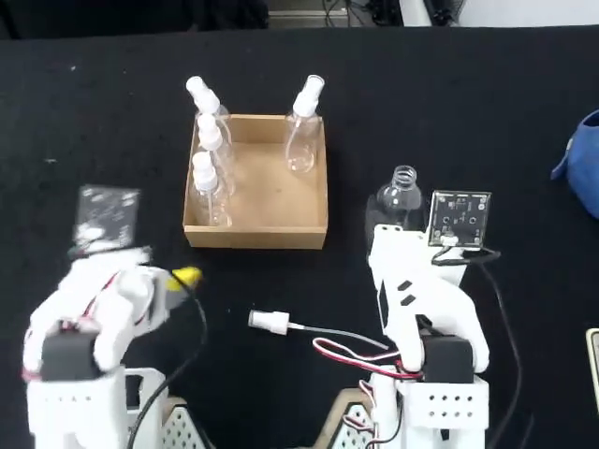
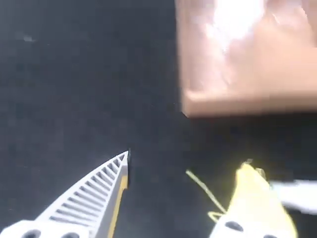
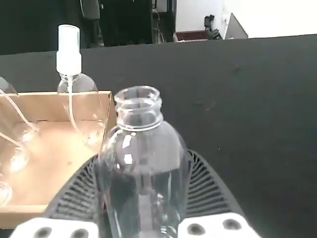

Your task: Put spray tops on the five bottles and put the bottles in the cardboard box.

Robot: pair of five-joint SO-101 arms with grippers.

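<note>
High view: on the bench we see the cardboard box holding four capped bottles. Our right tool pinches the fifth bottle upright beside it. The spray top lies crosswise between the arms, head toward the spread left tool, which is nearer.

Glossy clear plastic bottle; matt cardboard box.
</note>
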